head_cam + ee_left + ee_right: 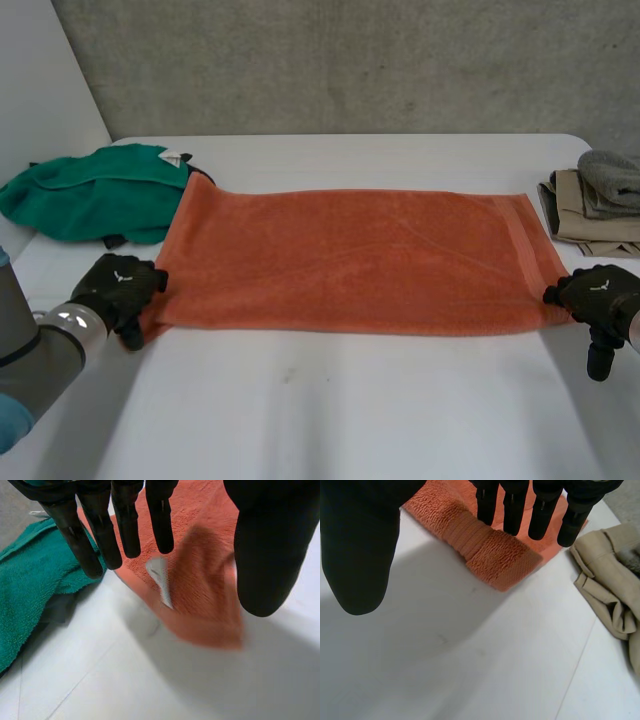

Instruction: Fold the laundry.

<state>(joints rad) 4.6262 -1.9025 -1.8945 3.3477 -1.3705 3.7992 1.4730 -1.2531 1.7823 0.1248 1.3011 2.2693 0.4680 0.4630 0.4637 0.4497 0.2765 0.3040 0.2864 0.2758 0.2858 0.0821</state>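
The orange towel (pixel 350 260) lies spread flat on the surface (pixel 330 410), its long side toward the robot. The left hand (pixel 120 285) stands wide at the near left corner and the right hand (pixel 595 295) wide at the near right corner; neither holds cloth.

Risk: if one hand closes short of its corner, the fold would likely run skewed. The green cloth (pixel 90 190) lies against the towel's left end, so the left fingers could snag it.

A white tag (pixel 161 580) sits at the left corner; no writing is legible.
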